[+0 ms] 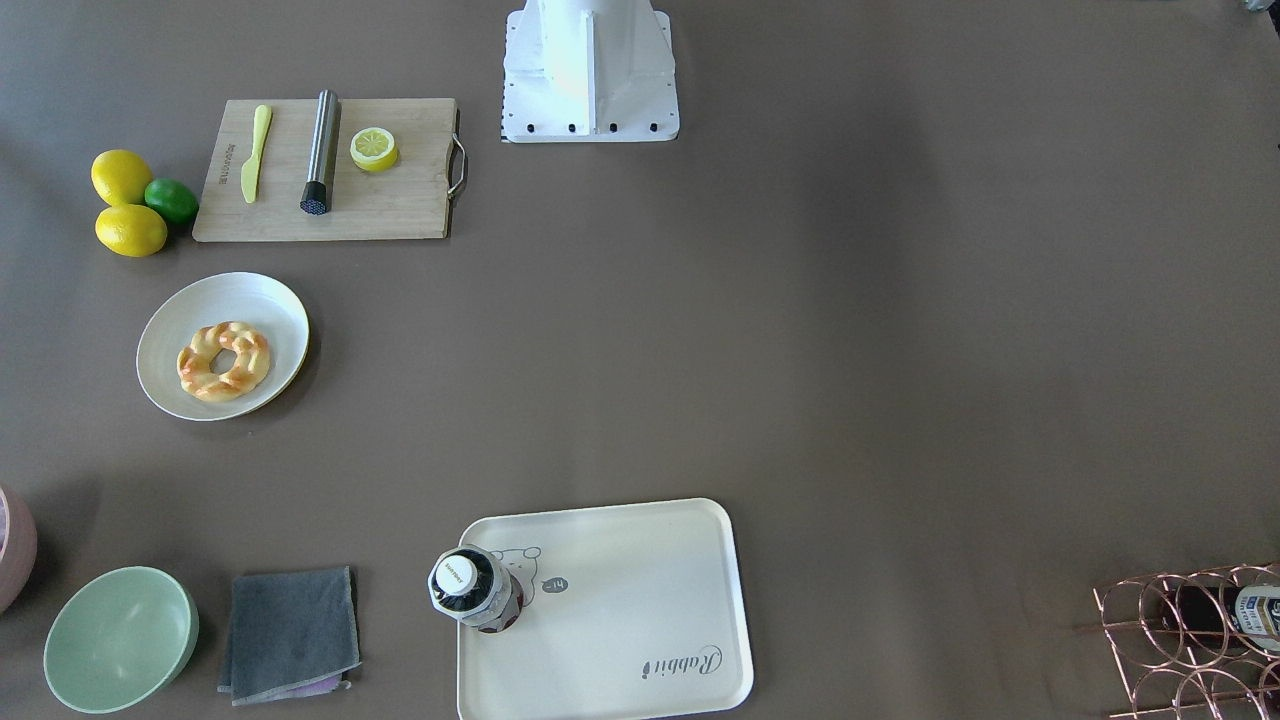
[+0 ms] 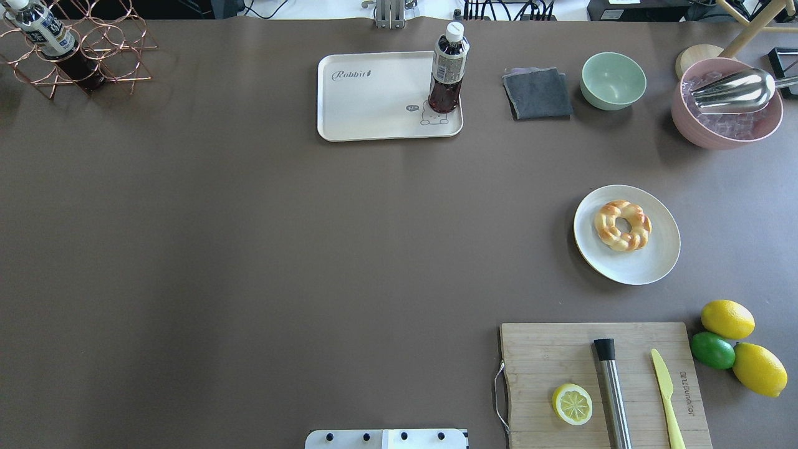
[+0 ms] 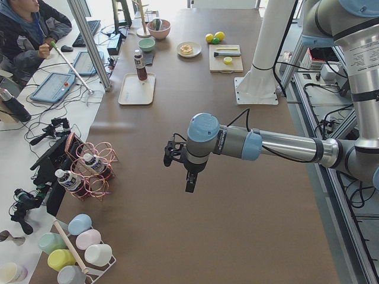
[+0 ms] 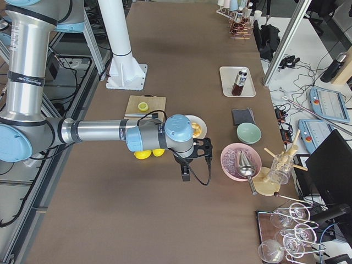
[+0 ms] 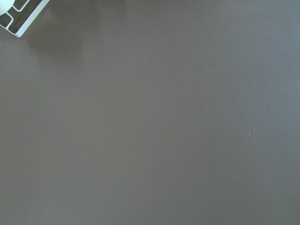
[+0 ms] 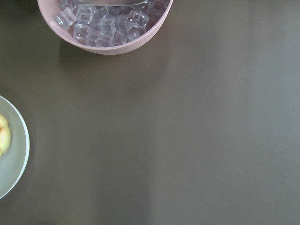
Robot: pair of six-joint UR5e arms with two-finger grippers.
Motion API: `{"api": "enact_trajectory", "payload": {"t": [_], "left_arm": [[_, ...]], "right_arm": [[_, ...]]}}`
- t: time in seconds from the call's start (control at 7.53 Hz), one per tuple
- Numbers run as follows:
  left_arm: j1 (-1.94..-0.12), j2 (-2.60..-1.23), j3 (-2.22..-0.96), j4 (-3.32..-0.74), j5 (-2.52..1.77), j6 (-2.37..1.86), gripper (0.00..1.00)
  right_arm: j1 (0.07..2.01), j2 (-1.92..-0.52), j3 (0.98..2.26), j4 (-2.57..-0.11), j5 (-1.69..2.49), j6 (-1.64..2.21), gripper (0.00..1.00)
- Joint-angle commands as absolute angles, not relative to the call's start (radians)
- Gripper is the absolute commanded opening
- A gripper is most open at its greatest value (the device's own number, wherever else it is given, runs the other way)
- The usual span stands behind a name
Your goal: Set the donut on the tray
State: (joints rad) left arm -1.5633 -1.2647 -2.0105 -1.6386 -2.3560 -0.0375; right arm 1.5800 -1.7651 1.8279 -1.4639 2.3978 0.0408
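Note:
The golden braided donut lies on a round white plate on the table's right side; it also shows in the front view. The cream tray with "Rabbit" script sits at the far middle and carries a dark drink bottle at its right end. My left gripper shows only in the exterior left view, hovering over bare table far from both. My right gripper shows only in the exterior right view, near the plate. Both are open.
A wooden cutting board holds a lemon half, a steel muddler and a yellow knife. Lemons and a lime lie beside it. A pink ice bowl, green bowl, grey cloth and copper bottle rack line the far edge.

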Motion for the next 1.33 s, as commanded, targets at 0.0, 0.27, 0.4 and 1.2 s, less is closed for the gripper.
{"api": "enact_trajectory", "payload": {"t": [0.0,0.27,0.4,1.2], "left_arm": [[-1.557,-1.262,-2.009,-1.647,-2.358,-0.04,0.98],[-1.557,-1.261,-2.01,-1.647,-2.359,-0.043,0.98],[-1.555,-1.261,-2.011,-1.647,-2.359,-0.043,0.98],[-1.555,-1.259,-2.008,-1.647,-2.359,-0.044,0.98]], "right_arm": [[1.469,-1.756,1.78,-1.416,2.465,0.093,1.0],[1.256,-1.741,1.752,-1.128,2.286,0.416,1.0],[1.177,-1.733,1.677,-0.97,2.267,0.52,1.0],[0.996,-1.626,1.566,-0.758,2.266,0.916,0.86]]}}
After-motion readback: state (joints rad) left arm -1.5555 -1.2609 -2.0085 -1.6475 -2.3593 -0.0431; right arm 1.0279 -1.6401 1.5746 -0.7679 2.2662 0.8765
